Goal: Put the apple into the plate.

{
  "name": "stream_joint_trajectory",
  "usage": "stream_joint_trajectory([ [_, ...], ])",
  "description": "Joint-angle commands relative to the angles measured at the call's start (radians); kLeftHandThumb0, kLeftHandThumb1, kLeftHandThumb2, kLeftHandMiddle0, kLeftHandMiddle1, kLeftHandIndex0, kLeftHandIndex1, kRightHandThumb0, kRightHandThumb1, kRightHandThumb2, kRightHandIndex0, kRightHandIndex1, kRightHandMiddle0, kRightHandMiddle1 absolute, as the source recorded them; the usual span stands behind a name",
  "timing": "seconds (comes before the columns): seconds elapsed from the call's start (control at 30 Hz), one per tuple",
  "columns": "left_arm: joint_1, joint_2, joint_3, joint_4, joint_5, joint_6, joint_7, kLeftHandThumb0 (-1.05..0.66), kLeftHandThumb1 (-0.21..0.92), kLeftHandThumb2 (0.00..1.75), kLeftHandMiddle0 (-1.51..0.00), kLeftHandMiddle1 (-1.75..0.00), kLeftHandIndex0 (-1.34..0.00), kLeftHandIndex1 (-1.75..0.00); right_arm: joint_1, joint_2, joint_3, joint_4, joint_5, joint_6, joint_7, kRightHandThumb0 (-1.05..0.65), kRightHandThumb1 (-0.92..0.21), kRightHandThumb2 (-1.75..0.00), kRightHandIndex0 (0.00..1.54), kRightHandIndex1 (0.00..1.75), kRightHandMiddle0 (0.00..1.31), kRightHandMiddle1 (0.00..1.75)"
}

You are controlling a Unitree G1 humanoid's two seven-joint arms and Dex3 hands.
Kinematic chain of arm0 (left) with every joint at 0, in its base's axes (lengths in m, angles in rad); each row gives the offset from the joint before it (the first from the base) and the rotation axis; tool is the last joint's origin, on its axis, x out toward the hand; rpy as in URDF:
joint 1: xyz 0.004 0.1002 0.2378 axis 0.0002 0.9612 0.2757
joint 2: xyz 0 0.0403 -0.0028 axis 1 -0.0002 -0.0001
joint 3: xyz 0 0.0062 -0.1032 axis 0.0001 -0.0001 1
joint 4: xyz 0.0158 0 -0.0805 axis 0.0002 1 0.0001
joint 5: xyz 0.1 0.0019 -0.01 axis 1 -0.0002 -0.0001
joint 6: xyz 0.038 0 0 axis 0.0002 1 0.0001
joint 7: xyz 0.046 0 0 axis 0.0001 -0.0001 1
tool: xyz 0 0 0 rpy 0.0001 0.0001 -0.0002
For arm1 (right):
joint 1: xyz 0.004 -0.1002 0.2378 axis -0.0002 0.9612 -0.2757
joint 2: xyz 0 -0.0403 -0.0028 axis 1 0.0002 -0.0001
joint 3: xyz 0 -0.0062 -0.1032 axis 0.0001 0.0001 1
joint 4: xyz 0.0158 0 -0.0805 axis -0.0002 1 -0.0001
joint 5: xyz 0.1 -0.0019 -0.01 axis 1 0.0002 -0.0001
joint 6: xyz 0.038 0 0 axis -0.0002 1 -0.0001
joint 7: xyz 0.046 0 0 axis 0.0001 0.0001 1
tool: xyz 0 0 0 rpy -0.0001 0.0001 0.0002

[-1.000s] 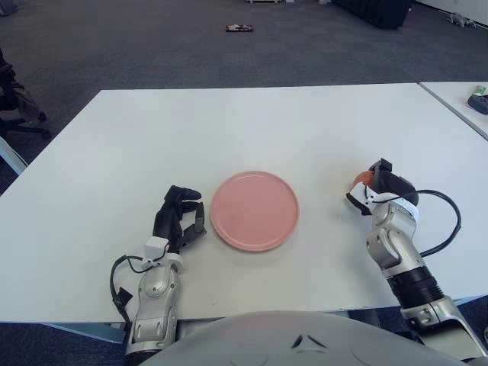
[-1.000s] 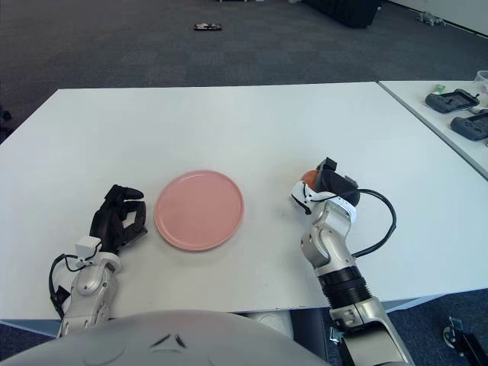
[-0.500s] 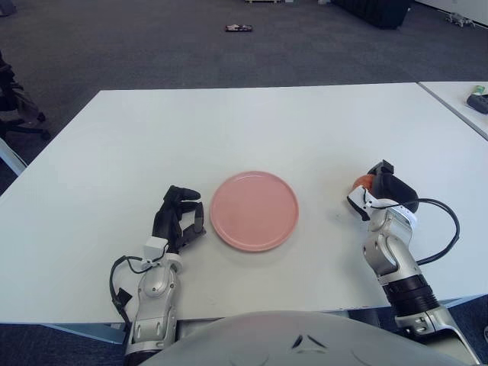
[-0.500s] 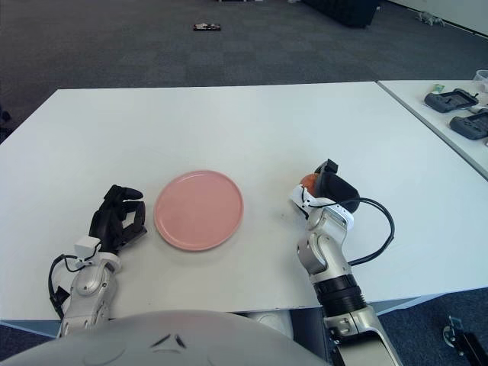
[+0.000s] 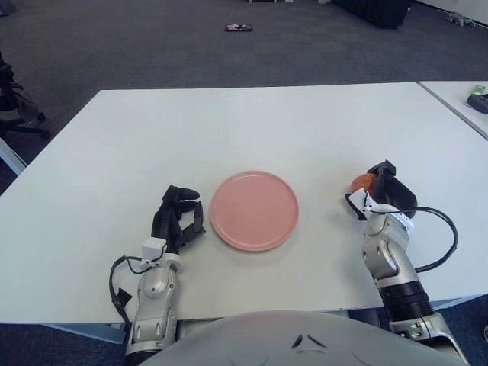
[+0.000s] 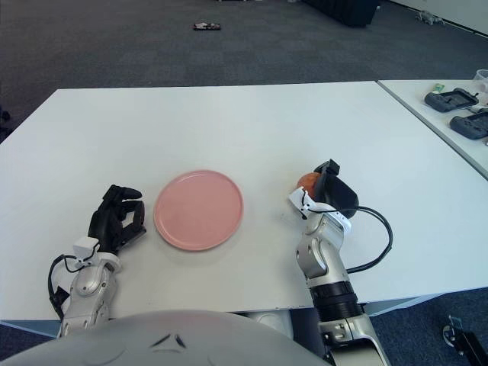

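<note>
Apple (image 5: 361, 182) is seen on the right part of the table (image 5: 252, 122), lying just at the far-left edge of the right hand (image 5: 381, 194); only a small orange-red part of it shows past the black hand, so the hand appears to be laid over it from the near-right side; whether the fingers are closed about it or merely touching it cannot be told. The plate (image 5: 254, 210) lies to the left of the apple, apart from it, with bare table between; so the move ahead is judged to run leftward and slightly nearer, from the right hand's place to the plate. The right hand is far nearer the apple than the left hand (image 5: 177, 219), which shows just beside the plate's left rim, fingers curled loosely and holding nothing; nothing lies in the plate, and the apple is not yet lifted clear, as far as can be judged.
</note>
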Motion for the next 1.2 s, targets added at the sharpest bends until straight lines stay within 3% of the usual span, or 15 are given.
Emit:
stream_joint_trajectory([
  [0.0,0.013,-0.002,0.002,0.009,-0.007,0.019,-0.001,-0.41,0.57,1.0,-0.65,-1.7,-0.41,-1.75,-0.006,0.018,-0.028,-0.02,0.026,-0.047,-0.061,-0.49,-0.28,-1.36,1.35,1.75,0.64,1.75],
  [0.2,0.014,-0.001,0.003,0.012,-0.01,0.012,-0.004,-0.4,0.58,0.99,-0.65,-1.7,-0.41,-1.75,-0.002,0.06,-0.064,-0.021,0.077,-0.142,-0.163,-0.49,-0.28,-1.36,1.35,1.75,0.63,1.75],
  [0.53,0.019,-0.001,0.003,0.002,-0.003,0.024,0.002,-0.4,0.58,0.99,-0.64,-1.7,-0.41,-1.75,0.027,0.152,-0.021,-0.111,0.089,-0.232,-0.252,-0.48,-0.29,-1.35,1.34,1.75,0.63,1.75],
  [0.67,0.021,-0.003,0.002,-0.002,-0.007,0.03,0.001,-0.4,0.58,0.98,-0.64,-1.72,-0.4,-1.75,0.048,0.19,0.03,-0.114,0.096,-0.347,-0.32,-0.48,-0.29,-1.35,1.34,1.75,0.63,1.75],
  [0.73,0.021,-0.003,0.001,-0.001,-0.006,0.027,0.0,-0.4,0.59,0.98,-0.64,-1.72,-0.4,-1.75,0.062,0.185,0.051,-0.11,0.117,-0.442,-0.338,-0.48,-0.29,-1.35,1.34,1.75,0.63,1.75],
  [0.83,0.019,-0.001,0.0,0.005,-0.003,0.02,0.0,-0.4,0.59,0.98,-0.64,-1.72,-0.4,-1.75,0.079,0.151,0.08,-0.092,0.141,-0.605,-0.354,-0.49,-0.26,-1.38,1.32,1.75,0.65,1.75],
  [1.17,0.02,-0.005,-0.001,0.002,-0.002,0.021,0.005,-0.4,0.59,0.98,-0.64,-1.73,-0.4,-1.75,0.078,0.102,0.197,-0.009,0.128,-0.93,-0.353,-0.52,-0.18,-1.48,1.33,1.75,0.72,1.75],
])
